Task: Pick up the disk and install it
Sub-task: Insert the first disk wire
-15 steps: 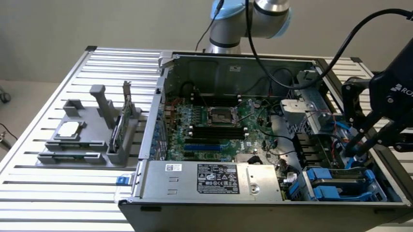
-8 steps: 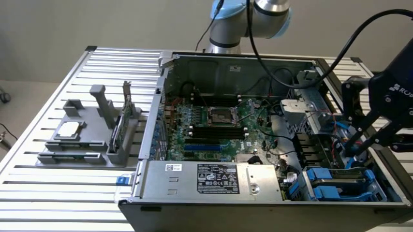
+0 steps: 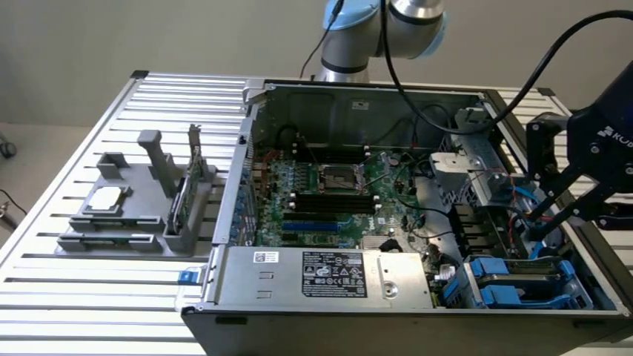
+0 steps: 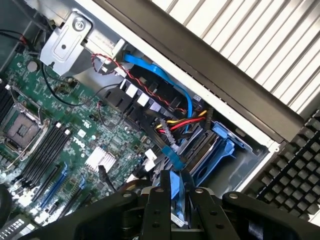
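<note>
In the wrist view my gripper (image 4: 174, 176) is shut on the disk (image 4: 175, 190). The disk is seen edge-on as a bright blue carrier strip clamped between the two black fingers (image 4: 156, 202). It hangs just above the blue drive bay (image 4: 216, 150) in the corner of the open computer case. In the exterior view the black gripper (image 3: 539, 228) reaches down into the case at the exterior view's right. It sits over the blue-framed bay (image 3: 519, 283) near the front corner. The disk's face and label are hidden by the fingers.
Red, yellow and black wires (image 4: 180, 122) and a blue cable (image 4: 167, 80) run close beside the bay. The motherboard (image 3: 327, 193) fills the case floor and a silver power supply (image 3: 336, 274) lies at the front. A grey fixture (image 3: 129, 211) stands on the slatted table at the exterior view's left.
</note>
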Available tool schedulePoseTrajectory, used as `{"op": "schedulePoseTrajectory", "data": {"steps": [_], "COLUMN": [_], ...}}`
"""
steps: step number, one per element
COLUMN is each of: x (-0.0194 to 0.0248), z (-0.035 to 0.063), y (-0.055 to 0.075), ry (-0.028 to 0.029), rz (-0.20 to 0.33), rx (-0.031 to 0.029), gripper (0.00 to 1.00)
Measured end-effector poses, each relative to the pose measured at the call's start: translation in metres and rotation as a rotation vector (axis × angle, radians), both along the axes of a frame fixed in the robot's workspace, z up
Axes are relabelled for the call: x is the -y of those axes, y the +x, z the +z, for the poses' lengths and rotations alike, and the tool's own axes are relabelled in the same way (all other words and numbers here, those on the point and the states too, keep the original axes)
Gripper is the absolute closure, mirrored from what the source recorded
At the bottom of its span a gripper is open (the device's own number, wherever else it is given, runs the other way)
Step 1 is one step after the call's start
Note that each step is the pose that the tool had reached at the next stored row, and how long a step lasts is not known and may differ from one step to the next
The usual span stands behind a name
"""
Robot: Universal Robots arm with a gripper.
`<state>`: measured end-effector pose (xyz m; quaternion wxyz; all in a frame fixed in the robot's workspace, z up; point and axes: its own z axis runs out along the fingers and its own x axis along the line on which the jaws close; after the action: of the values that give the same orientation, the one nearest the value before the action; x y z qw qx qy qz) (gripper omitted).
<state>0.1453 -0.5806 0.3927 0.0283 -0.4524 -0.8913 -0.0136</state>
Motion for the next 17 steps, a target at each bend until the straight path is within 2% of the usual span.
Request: {"op": "schedulePoseTrajectory", "data": {"steps": [5, 9, 13, 17], "x": [0.0, 0.0015, 0.0052, 0.0092], "z": [0.0, -0.0027, -0.0076, -0.014], "y": [0.016, 0.025, 0.032, 0.036], "ry": [0.0109, 0.0219, 0.0271, 0.0289], "rz": [-0.001, -0.001, -0.001, -0.001], "rx": [0.0, -0.0009, -0.0038, -0.0054], "gripper": [0.78, 0.78, 0.78, 0.78]}}
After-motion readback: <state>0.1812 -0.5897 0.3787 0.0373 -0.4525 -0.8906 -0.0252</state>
